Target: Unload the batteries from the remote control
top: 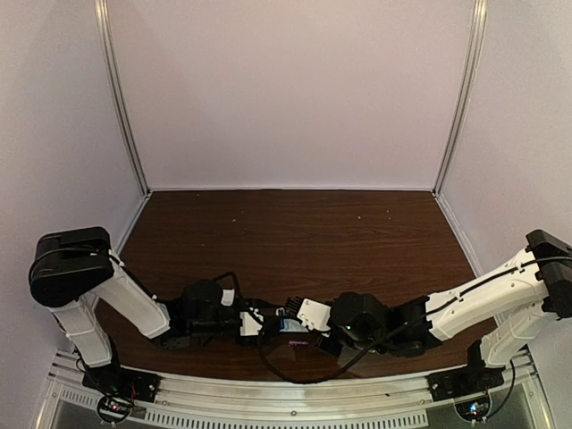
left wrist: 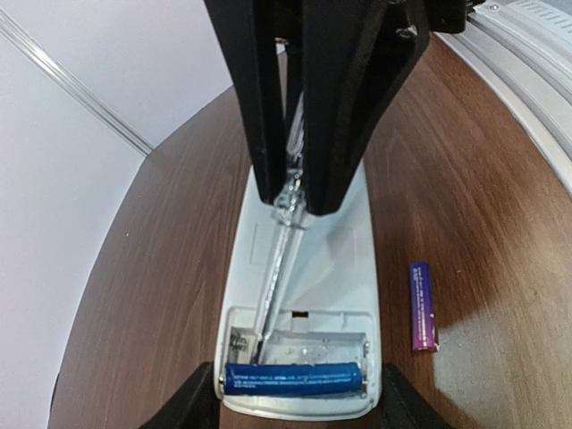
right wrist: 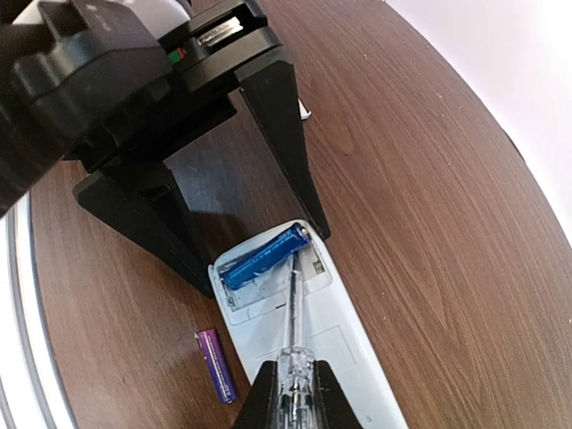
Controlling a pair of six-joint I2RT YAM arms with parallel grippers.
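The white remote control (left wrist: 331,259) lies back up on the table with its battery bay uncovered. A blue battery (left wrist: 293,378) sits in the bay's end slot; the slot beside it is empty. A purple battery (left wrist: 423,307) lies loose on the wood beside the remote. My left gripper (left wrist: 299,393) is shut on the bay end of the remote control (right wrist: 344,349), one finger on each side. My right gripper (right wrist: 294,380) is shut on a thin clear tool (right wrist: 291,304). The tool's tip reaches into the bay next to the blue battery (right wrist: 266,256).
The dark wooden table (top: 295,232) is enclosed by pale walls on three sides. A metal rail (left wrist: 527,54) runs along the near edge, close to the purple battery (right wrist: 215,365). Both arms meet low over the table's front centre (top: 286,326).
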